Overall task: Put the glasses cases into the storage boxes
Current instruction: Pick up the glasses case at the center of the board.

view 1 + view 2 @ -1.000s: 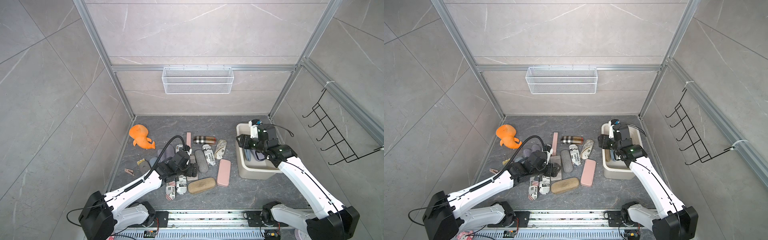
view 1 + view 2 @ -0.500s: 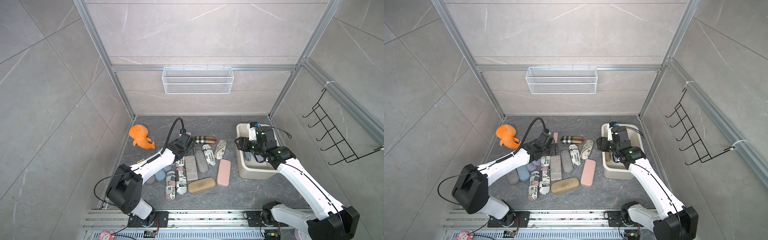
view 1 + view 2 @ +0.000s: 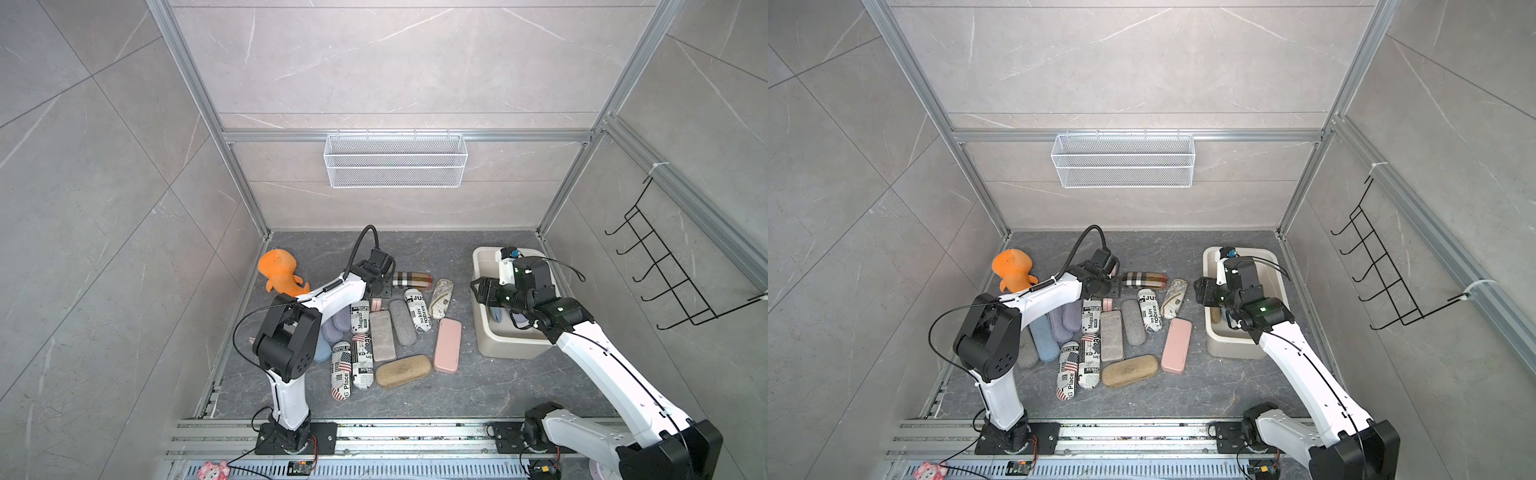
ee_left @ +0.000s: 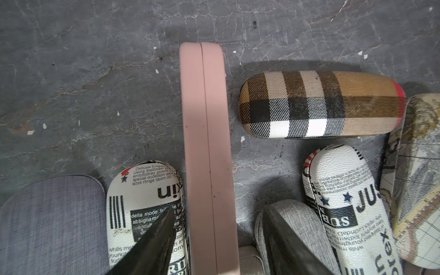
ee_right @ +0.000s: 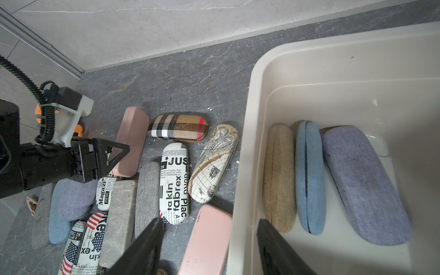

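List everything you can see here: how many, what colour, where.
storage tub: one, cream, floor right.
cases in tub: three, tan, blue, lilac.
newspaper-print cases: four, black-on-white, floor middle.
grey cases: two, floor middle.
flat pink case: one, beside the tub.
on-edge pink case: one, back of pile.
plaid case: one, brown-black-white, beside it.
map-print case: one, cream, beside the plaid.
tan case: one, front of pile.
fabric heap: lilac, blue, grey, under left arm, count unclear.
plush toy: one, orange, back left.
wire basket: one, white, back wall.
hook rack: one, black, right wall.
left gripper: closing on the on-edge pink case.
right gripper: open, above the tub's rim.
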Controlling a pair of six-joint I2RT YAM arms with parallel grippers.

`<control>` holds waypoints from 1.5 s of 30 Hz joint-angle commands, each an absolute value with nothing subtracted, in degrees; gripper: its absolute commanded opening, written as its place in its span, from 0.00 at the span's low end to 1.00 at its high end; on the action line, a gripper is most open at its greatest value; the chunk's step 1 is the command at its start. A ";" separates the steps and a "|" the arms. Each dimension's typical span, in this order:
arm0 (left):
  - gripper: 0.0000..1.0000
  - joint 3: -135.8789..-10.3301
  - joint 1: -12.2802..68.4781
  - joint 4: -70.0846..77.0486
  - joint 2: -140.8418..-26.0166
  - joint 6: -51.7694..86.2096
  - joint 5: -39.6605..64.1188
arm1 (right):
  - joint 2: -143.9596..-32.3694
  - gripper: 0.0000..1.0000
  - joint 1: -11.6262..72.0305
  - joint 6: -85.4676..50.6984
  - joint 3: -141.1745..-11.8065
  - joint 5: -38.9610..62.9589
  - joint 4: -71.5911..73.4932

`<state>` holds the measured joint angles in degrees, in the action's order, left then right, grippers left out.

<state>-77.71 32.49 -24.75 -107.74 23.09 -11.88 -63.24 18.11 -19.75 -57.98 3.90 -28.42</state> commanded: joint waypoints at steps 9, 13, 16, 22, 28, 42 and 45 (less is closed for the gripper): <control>0.53 -78.46 33.13 -29.14 -110.83 23.59 -14.79 | -62.44 0.64 18.41 -20.24 -56.60 3.81 -25.85; 0.44 -78.11 33.24 -29.44 -110.66 23.73 -15.22 | -63.02 0.63 18.43 -20.17 -57.21 3.98 -26.05; 0.40 -78.14 33.49 -29.45 -110.05 23.67 -15.52 | -62.35 0.63 18.44 -20.30 -56.56 3.61 -25.67; 0.32 -79.01 34.00 -30.31 -107.93 23.58 -17.18 | -62.00 0.63 18.38 -20.48 -56.44 4.98 -25.16; 0.27 -78.39 33.96 -28.57 -104.29 22.99 -16.84 | -62.02 0.62 18.37 -20.57 -57.22 5.93 -25.01; 0.23 -61.81 34.02 -7.01 -84.51 18.70 -5.77 | -61.22 0.62 18.43 -21.09 -58.31 7.18 -25.82; 0.23 -55.55 34.10 1.22 -79.08 18.71 -0.72 | -60.92 0.63 18.46 -21.65 -59.26 8.31 -26.14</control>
<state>-58.57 33.78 -11.62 -84.75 20.67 -7.01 -62.28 18.11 -20.21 -57.30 6.74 -26.13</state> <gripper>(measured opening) 0.320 0.625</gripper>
